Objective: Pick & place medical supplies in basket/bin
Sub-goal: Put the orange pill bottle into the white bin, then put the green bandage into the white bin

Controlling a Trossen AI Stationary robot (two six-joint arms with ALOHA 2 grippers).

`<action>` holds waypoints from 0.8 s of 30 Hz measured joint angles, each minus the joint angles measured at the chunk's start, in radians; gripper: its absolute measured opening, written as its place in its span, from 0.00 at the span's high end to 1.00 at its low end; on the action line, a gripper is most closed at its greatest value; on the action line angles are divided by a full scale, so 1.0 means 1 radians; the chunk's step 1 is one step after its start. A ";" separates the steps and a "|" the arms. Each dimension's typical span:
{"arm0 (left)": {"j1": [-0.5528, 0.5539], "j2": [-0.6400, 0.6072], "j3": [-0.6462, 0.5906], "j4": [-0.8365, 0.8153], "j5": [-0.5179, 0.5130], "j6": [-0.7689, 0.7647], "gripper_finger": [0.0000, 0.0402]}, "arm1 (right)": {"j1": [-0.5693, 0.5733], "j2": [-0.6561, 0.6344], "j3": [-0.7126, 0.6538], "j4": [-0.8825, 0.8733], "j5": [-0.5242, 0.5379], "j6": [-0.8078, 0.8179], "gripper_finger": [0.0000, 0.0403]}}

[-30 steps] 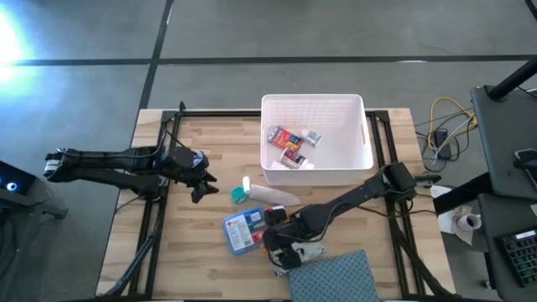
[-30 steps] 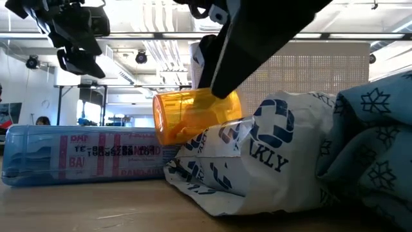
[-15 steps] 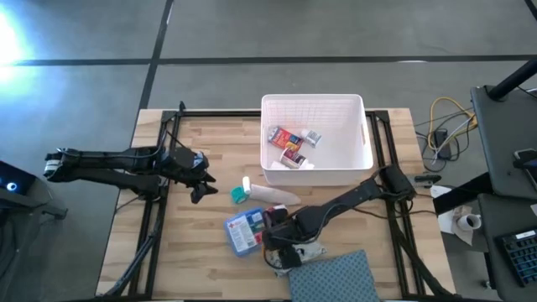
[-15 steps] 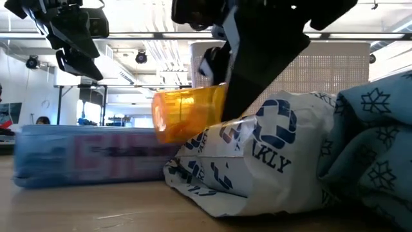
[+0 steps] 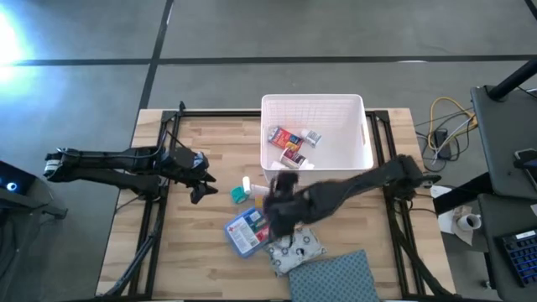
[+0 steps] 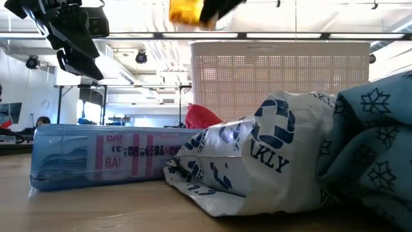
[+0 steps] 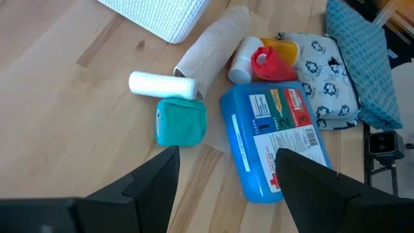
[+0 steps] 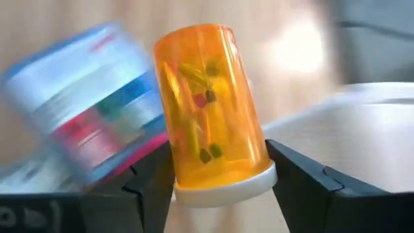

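over on the left, the left gripper [image 5: 201, 186] hangs above the wood table [image 5: 193, 252] with its fingers spread and nothing between them. right of it lie a teal wrap roll, a white roll, a rolled bandage [image 7: 210, 55], a blue flat packet [image 5: 244, 231] and a white patterned pouch [image 5: 299, 249]. above these the right gripper [image 8: 217, 184] has its fingers closed on an orange pill bottle [image 8: 210, 110], lifted clear of the table. the white bin [image 5: 357, 164], farther right, holds red packs [image 5: 290, 144].

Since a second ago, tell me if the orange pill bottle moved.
Yes. The orange pill bottle, shut in the right gripper, rose off the patterned pouch toward the white bin.
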 joint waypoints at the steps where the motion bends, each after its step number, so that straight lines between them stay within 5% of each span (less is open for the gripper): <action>1: 0.000 0.000 0.000 0.000 0.000 0.000 0.41 | -0.011 -0.023 0.017 -0.005 0.055 0.019 0.45; 6: 0.000 0.000 0.000 0.001 -0.015 0.008 0.41 | -0.103 -0.138 0.066 -0.022 0.378 0.102 0.46; 8: 0.000 0.003 0.000 0.002 -0.039 0.009 0.41 | -0.186 -0.176 0.063 -0.042 0.400 0.169 0.47; 10: 0.001 0.006 -0.001 0.003 -0.056 0.008 0.41 | -0.304 -0.203 0.055 -0.094 0.247 0.276 0.48; 13: 0.003 0.027 -0.002 0.007 -0.058 0.008 0.41 | -0.494 -0.208 0.031 -0.157 -0.167 0.397 0.47; 15: 0.003 0.053 -0.004 0.008 -0.058 0.000 0.41 | -0.572 -0.197 -0.009 -0.163 -0.328 0.405 0.44; 19: 0.003 0.137 -0.009 0.016 -0.058 -0.026 0.41 | -0.643 -0.175 -0.059 -0.157 -0.419 0.382 0.36; 24: 0.003 0.291 -0.009 0.078 -0.064 -0.020 0.41 | -0.663 -0.179 -0.074 -0.160 -0.360 0.325 0.25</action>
